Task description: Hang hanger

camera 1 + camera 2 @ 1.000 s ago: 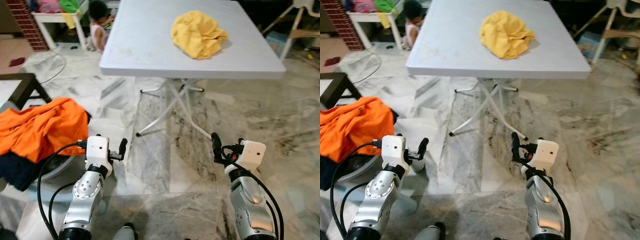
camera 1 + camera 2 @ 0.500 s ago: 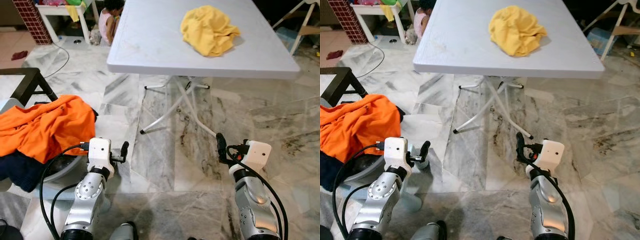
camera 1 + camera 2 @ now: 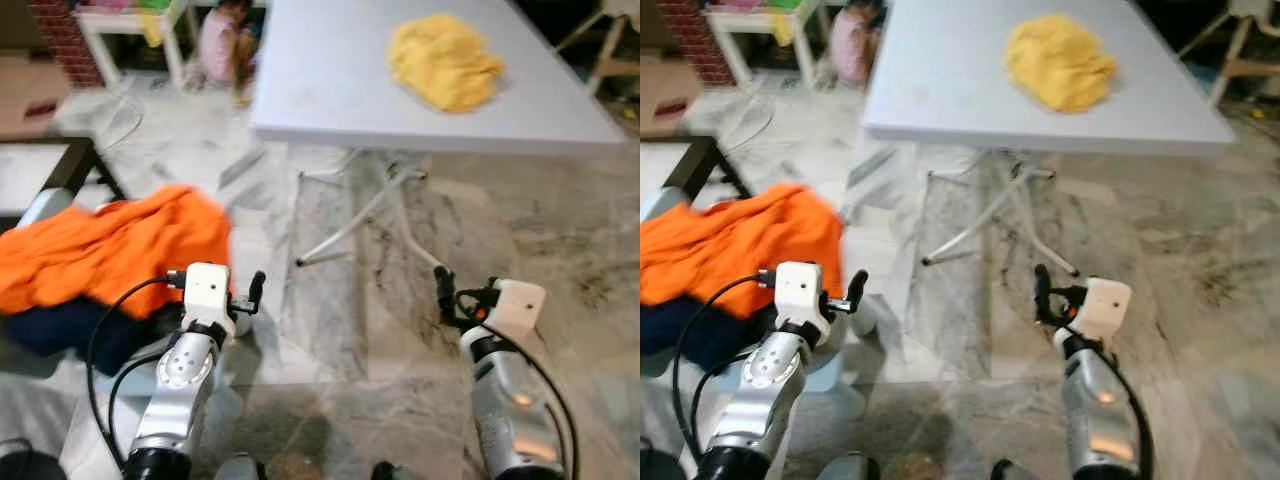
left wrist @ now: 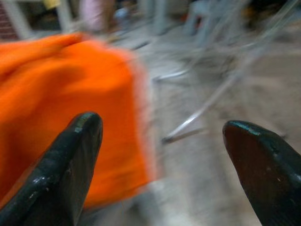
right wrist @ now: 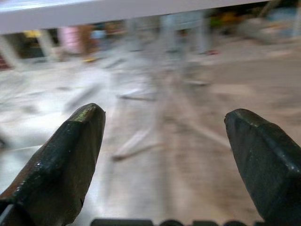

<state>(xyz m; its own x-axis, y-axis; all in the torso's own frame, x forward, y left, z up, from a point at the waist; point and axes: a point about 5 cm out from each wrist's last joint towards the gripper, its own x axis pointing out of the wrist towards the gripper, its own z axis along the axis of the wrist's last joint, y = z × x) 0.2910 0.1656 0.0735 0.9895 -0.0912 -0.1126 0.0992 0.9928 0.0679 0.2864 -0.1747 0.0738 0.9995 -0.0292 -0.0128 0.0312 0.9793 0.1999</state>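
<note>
Both claws spread wide, empty, held low over marble floor (image 3: 560, 250), ready; left gripper (image 4: 162, 155) near crumpled orange cloth (image 3: 110, 245); right gripper (image 5: 164, 160) facing white folding table (image 3: 330, 90).

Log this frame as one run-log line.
left gripper: open, empty | right gripper: open, empty | orange garment: robot's left | yellow cloth: on table

A white folding table (image 3: 330, 90) stands on the marble floor (image 3: 560, 230), carrying a crumpled yellow cloth (image 3: 445, 60). An orange garment (image 3: 110, 245) lies over dark fabric (image 3: 70, 325) at left. A person (image 3: 222, 40) sits beyond the table
</note>
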